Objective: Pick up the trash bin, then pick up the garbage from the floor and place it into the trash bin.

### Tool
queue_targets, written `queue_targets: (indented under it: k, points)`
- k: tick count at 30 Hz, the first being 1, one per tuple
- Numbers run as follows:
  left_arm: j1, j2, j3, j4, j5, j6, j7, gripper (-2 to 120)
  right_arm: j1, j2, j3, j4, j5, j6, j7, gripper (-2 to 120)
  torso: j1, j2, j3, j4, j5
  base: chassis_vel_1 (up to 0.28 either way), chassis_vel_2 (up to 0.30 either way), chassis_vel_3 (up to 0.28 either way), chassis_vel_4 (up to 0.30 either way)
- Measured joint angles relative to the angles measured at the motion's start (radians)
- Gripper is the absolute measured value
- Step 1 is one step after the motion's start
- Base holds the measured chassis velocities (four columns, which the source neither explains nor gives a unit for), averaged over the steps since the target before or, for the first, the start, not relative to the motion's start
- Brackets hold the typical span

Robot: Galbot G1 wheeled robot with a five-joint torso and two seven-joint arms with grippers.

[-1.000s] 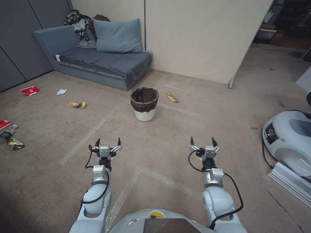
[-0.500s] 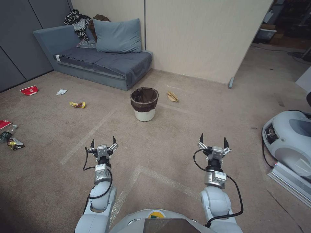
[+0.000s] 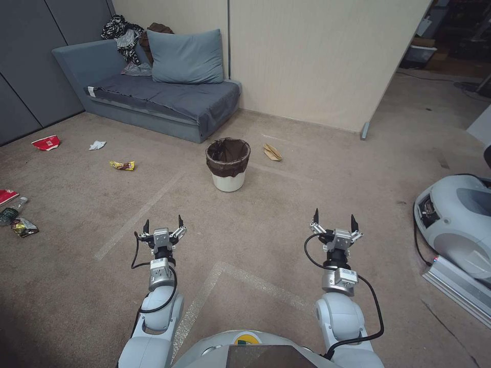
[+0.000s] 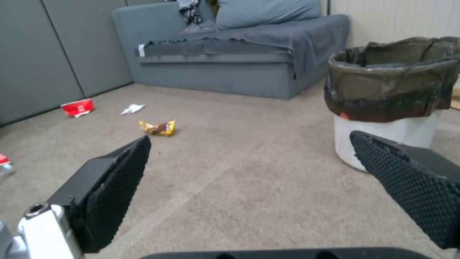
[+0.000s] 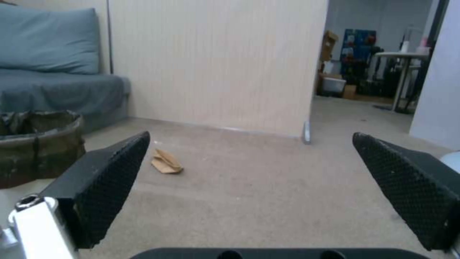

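The trash bin [image 3: 228,164] stands on the floor [image 3: 286,214] ahead of the robot, just in front of the sofa [image 3: 153,97]. A paper bag [image 3: 272,152] lies near it on the right. Well off to the left lie a snack wrapper [image 3: 122,165], a tissue [image 3: 97,145] and a cup [image 3: 46,142]; further left, a bottle [image 3: 11,210] beside another wrapper [image 3: 23,227]. Both end effectors, left [image 3: 163,225] and right [image 3: 333,221], hang above the floor, short of the bin.
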Motion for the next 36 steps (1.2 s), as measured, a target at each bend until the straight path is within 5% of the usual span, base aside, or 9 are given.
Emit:
queue_targets:
  k: [21, 36]
  points:
    - [0.001, 0.005, -0.002, -0.013, -0.003, 0.007, 0.005, 100, 0.003, -0.024, 0.007, 0.020, 0.046, -0.018, -0.028, 100, 0.000, 0.000, 0.000, -0.0002, 0.0001, -0.013, 0.014, 0.015, -0.017]
    - [0.003, 0.003, -0.004, -0.021, -0.001, 0.008, 0.006, 100, 0.006, -0.024, 0.003, 0.021, 0.049, -0.019, -0.030, 100, 0.000, 0.000, 0.000, -0.0001, 0.0000, -0.216, 0.221, 0.224, -0.216]
